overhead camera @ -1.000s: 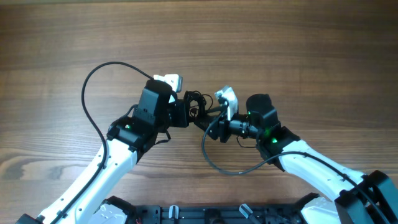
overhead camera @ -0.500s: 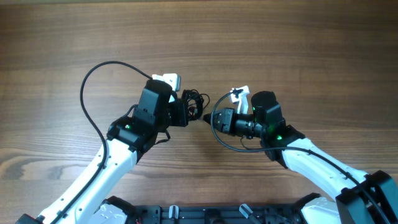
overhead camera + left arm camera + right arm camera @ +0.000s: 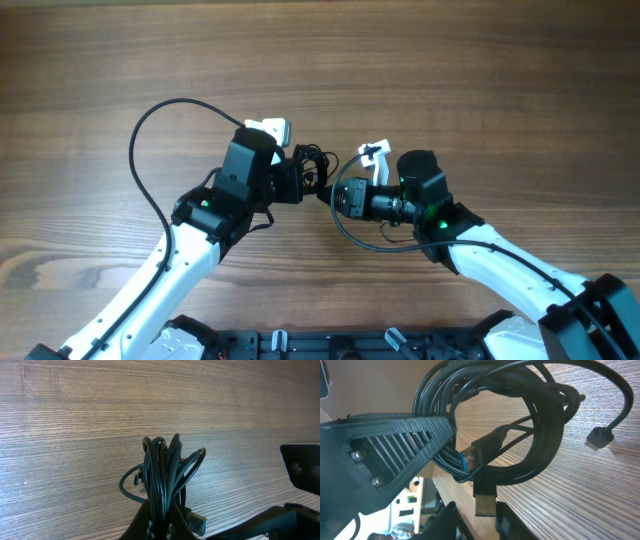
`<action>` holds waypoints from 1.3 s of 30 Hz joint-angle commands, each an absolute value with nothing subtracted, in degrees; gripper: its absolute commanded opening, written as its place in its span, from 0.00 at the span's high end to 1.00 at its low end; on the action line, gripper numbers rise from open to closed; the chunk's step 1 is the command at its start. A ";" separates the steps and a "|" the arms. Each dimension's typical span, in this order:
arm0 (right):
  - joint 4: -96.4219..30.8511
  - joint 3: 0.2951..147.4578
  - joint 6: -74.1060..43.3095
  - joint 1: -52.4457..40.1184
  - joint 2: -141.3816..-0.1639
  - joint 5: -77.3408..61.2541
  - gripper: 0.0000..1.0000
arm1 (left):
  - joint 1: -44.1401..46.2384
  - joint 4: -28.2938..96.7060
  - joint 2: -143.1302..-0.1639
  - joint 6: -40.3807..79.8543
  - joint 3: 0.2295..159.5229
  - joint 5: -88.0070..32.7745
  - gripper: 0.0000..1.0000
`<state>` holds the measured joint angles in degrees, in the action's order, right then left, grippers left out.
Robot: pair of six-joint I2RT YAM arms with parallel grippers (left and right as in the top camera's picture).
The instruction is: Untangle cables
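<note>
The cables point(image 3: 316, 160) are a small coiled black bundle held up between the two arms. My left gripper point(image 3: 303, 180) is shut on the bundle. In the left wrist view the loops point(image 3: 165, 470) stand up out of the gripper's fingers point(image 3: 162, 516), with a blue-tipped USB plug point(image 3: 197, 522) beside them. My right gripper point(image 3: 333, 197) faces the bundle from the right. In the right wrist view its fingers point(image 3: 475, 507) are open, one on each side of a hanging USB plug point(image 3: 485, 500) under the coil point(image 3: 545, 435). A small plug end point(image 3: 599, 437) sticks out at the right.
The wooden table point(image 3: 480, 70) runs all round the arms. Each arm's own thicker black wire point(image 3: 140, 160) point(image 3: 360, 240) loops out: one arcs left of the left arm, one hangs below the right wrist. The left gripper's black finger point(image 3: 385, 445) fills the left of the right wrist view.
My right wrist has rotated and its gripper has edged left to the bundle. The left arm has held still with the cables in it.
</note>
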<state>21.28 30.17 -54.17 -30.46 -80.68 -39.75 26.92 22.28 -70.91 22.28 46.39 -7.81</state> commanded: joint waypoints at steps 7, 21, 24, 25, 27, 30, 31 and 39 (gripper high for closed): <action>21.63 30.30 -54.19 -30.70 -80.16 -38.39 0.88 | 26.85 21.87 -70.32 24.49 46.94 -9.61 0.96; 21.61 30.30 -53.93 -30.70 -80.27 -35.77 0.95 | 26.83 18.52 -70.32 24.47 46.94 -21.63 0.96; 21.63 30.30 -52.53 -30.70 -80.27 -35.57 0.95 | 26.83 16.88 -70.32 24.47 46.94 -25.50 0.96; 21.65 30.30 -52.49 -30.70 -80.27 -35.09 0.95 | 26.85 17.12 -70.32 24.43 46.94 -26.52 0.96; 21.89 30.30 -52.51 -30.70 -80.27 -34.26 0.95 | 26.85 17.34 -70.32 24.25 46.94 -29.12 0.96; 21.89 30.30 -52.51 -30.70 -80.27 -34.30 0.85 | 26.83 17.28 -70.32 24.25 46.94 -30.44 0.96; 21.89 30.30 -52.51 -30.70 -80.27 -34.28 0.79 | 26.83 17.30 -70.32 24.25 46.94 -30.44 0.96; 19.31 30.30 -48.97 -24.60 -80.25 -41.87 0.01 | 25.50 17.34 -70.30 39.27 46.94 -15.05 0.96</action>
<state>20.16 30.13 -51.72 -27.75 -80.68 -35.42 26.17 17.72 -70.91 27.42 46.39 -22.06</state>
